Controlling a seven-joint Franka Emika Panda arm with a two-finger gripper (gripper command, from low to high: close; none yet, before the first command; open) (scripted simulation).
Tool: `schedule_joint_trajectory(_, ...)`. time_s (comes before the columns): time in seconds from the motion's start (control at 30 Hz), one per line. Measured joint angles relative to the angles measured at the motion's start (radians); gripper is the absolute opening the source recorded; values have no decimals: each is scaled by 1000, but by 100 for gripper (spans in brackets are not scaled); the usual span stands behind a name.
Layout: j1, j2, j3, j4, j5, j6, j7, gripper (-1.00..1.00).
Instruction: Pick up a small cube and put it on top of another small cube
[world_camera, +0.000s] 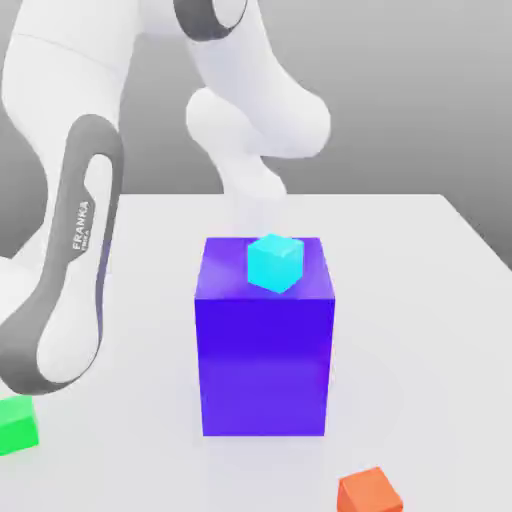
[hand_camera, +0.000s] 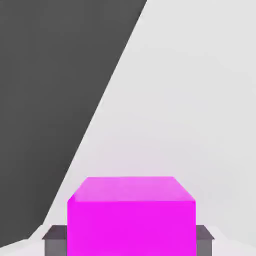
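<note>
Over there, the gripper (hand_camera: 131, 241) has a magenta cube (hand_camera: 131, 227) grasped between its fingers. On the bench (world_camera: 430, 300), a cyan cube (world_camera: 275, 263) sits atop the big blue block (world_camera: 264, 365).

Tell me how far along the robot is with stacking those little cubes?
Looks done: the gripper has reached the magenta cube, a finger against each side.
In hand: that cube, apparently gripped; whether it is off the table I can't tell.
Left: setting it on another small cube. The cyan, green and orange ones have nothing on top.
</note>
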Motion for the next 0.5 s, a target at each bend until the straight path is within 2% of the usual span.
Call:
schedule_joint_trajectory(0.07, 0, 5, 0, 1, 1, 3, 0, -100)
schedule_joint_trajectory(0.2, 15, -114, -24, -34, -20, -81, 19, -100)
schedule_joint_trajectory(0.37, 14, -277, -79, -201, -11, -80, 111, -100)
schedule_joint_trajectory(0.5, 19, -408, -136, -346, -43, -64, 222, -100)
